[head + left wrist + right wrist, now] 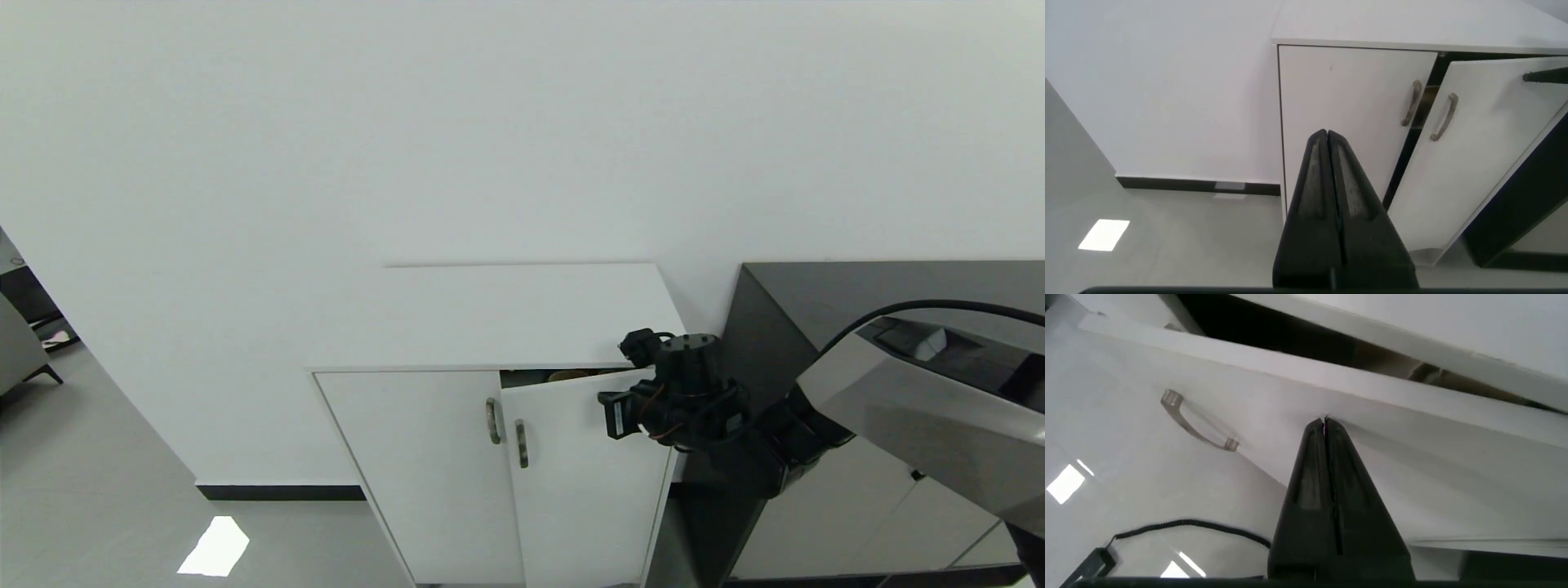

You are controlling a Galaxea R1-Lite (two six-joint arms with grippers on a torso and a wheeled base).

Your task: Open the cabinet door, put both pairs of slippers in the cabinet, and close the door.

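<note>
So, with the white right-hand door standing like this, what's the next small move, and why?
Probably push the white right-hand cabinet door inward until flush. It stands slightly ajar, a dark gap along its top edge, and the right gripper, fingers shut, rests its tip against the door's outer face.

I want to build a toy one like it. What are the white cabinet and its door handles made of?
The cabinet looks like painted or laminated board: flat, matte white, no grain. The handles look like brushed metal, grey with a dull sheen, though coated plastic is possible.
</note>
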